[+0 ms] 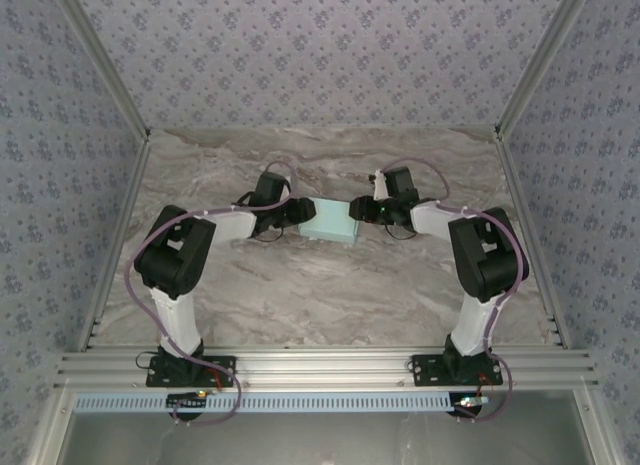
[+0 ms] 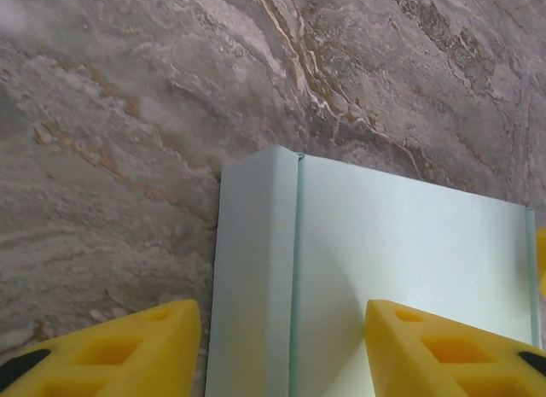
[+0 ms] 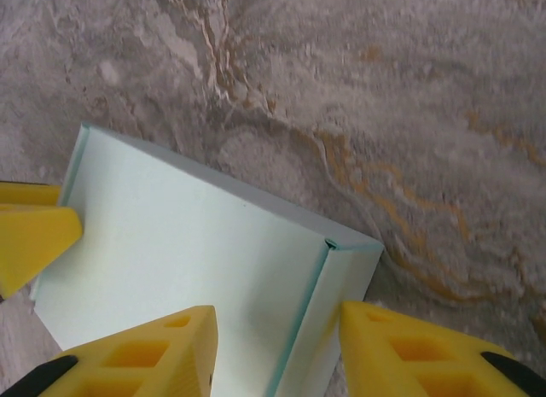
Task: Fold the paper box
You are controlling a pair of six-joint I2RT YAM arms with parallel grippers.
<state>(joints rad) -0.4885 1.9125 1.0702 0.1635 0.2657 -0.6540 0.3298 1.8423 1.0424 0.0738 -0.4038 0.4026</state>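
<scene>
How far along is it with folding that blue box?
Mostly shaped: the paper box already lies as a flat rectangle, its left end wall and right end wall folded. In hand: the left gripper and right gripper, jaws open, each straddle one end wall. Still to do: securing those ends; whether they are tucked in, I cannot tell.

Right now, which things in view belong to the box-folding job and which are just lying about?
Job: paper box; left jaws and right jaws, open, each straddling one end of it.
Just surroundings: marble table, patterned walls, aluminium rails, all fixtures.
</scene>
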